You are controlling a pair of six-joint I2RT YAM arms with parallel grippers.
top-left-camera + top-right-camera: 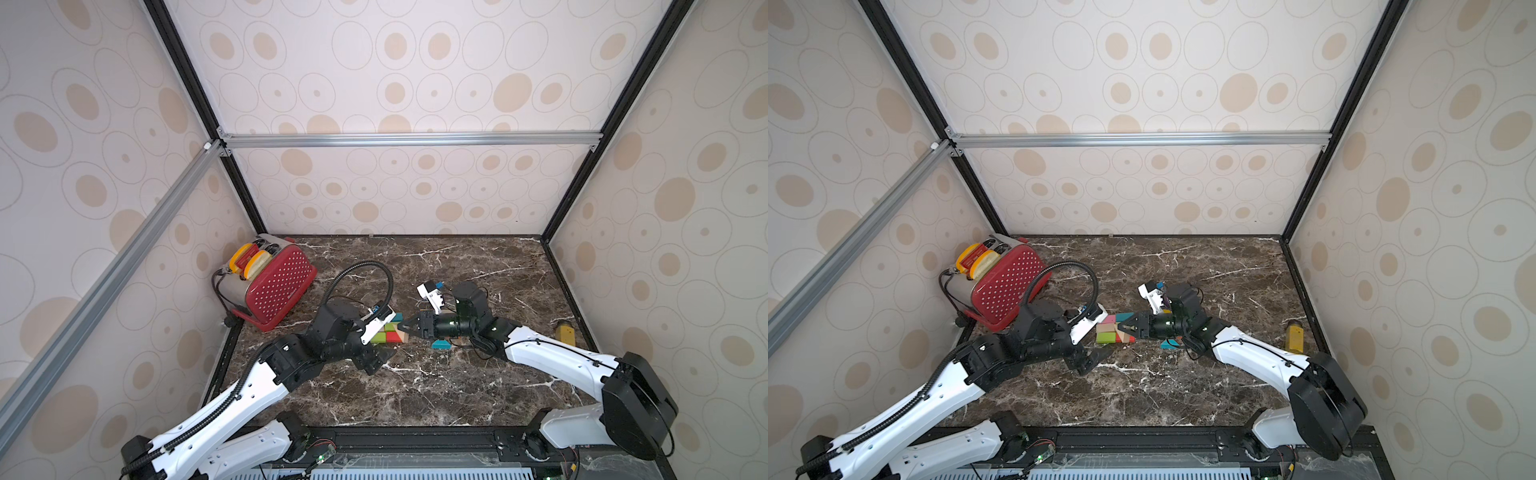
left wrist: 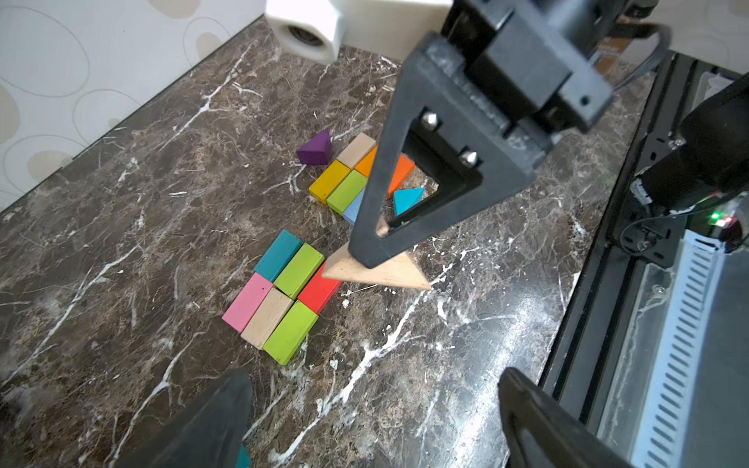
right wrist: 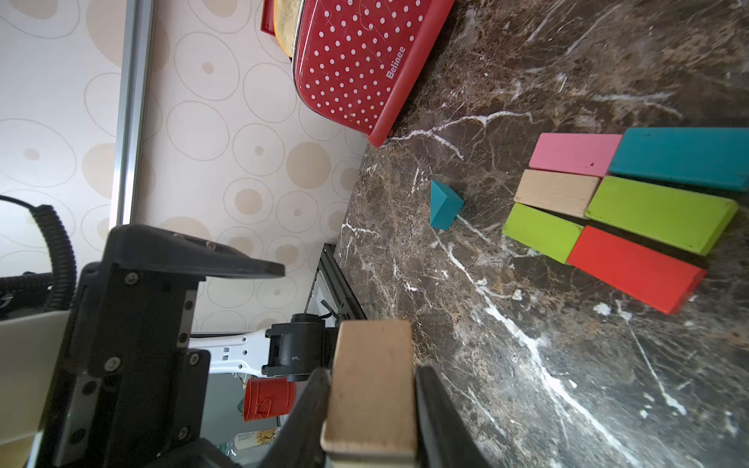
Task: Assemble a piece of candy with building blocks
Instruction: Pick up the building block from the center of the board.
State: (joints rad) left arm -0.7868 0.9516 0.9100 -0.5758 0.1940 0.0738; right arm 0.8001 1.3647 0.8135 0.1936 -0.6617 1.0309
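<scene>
Centrally on the bench (image 1: 415, 386), six bricks lie flat in a two-by-three slab (image 2: 283, 295), long axes parallel: teal, green, red, pink, tan, green. The right hand (image 2: 367, 259) is clenched on a tan wedge (image 2: 381, 273) held well above the slab. The left hand (image 1: 380, 357) is released, beside the slab. A second cluster (image 2: 344, 178) lies near. The toaster (image 1: 270, 286) holds two slices. Bench: dark marble; walls: oval-patterned.

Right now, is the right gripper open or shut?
Shut: the right gripper has both fingers pressed against the sides of a tan wedge.
</scene>
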